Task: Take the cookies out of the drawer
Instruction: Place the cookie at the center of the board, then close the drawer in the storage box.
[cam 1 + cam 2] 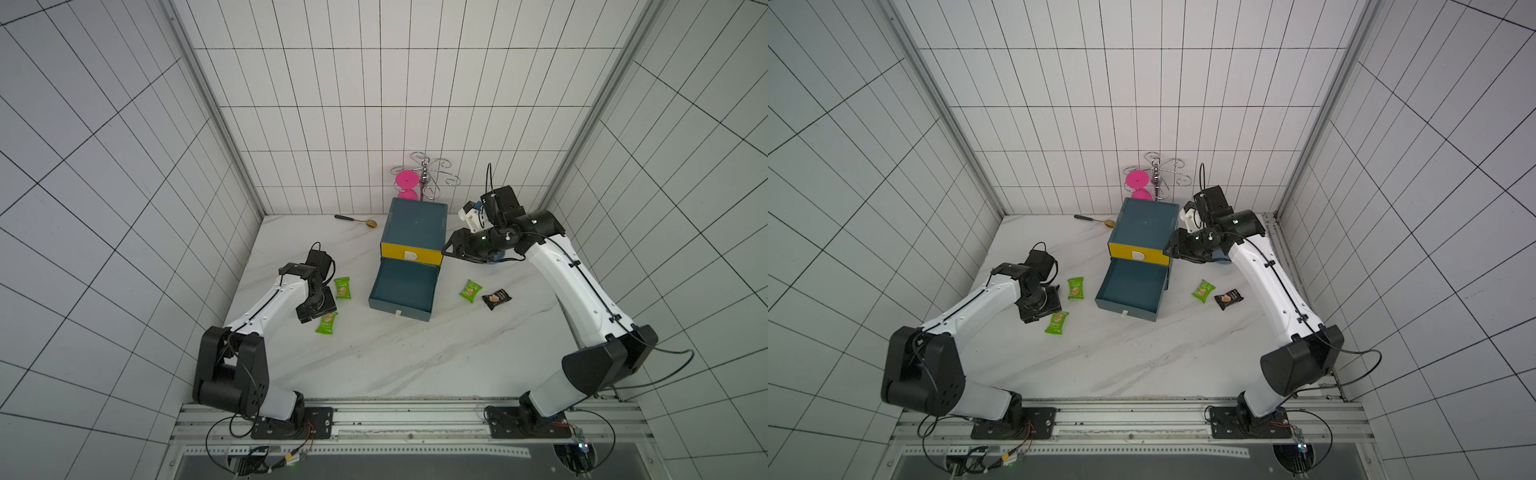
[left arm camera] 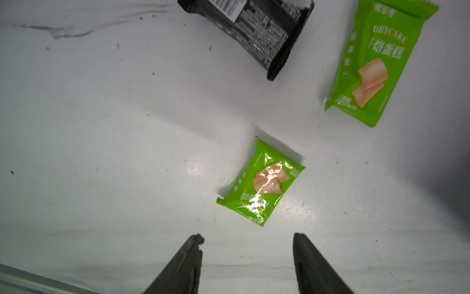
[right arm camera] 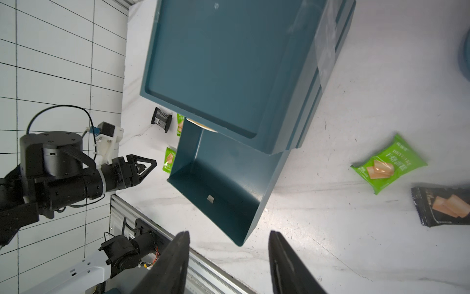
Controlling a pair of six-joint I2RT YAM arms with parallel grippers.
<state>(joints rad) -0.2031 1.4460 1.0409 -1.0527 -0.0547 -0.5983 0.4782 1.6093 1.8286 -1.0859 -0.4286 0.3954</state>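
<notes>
In both top views a white marbled table [image 1: 395, 361] stands between tiled walls. The blue cabinet [image 1: 415, 220] has its lower drawer [image 1: 405, 286] pulled out, bare inside. The cookies lie on the table. A far green packet [image 1: 342, 288] and a near green packet [image 1: 326, 323] are left of the drawer. A right green packet [image 1: 470, 290] and a black packet [image 1: 496, 298] are right of it. The left gripper [image 1: 318, 307] hangs beside the left pair. The right gripper [image 1: 451, 249] is at the cabinet's yellow front [image 1: 411, 253]. A spoon [image 1: 357, 221] lies far.

In the left wrist view the left gripper [image 2: 248, 238] is released, with nothing between its jaws. A second black packet [image 2: 251, 30] is cut by the edge.

In the right wrist view the right gripper [image 3: 229, 235] is spread and empty. The drawer wall hides part of the left packets.
</notes>
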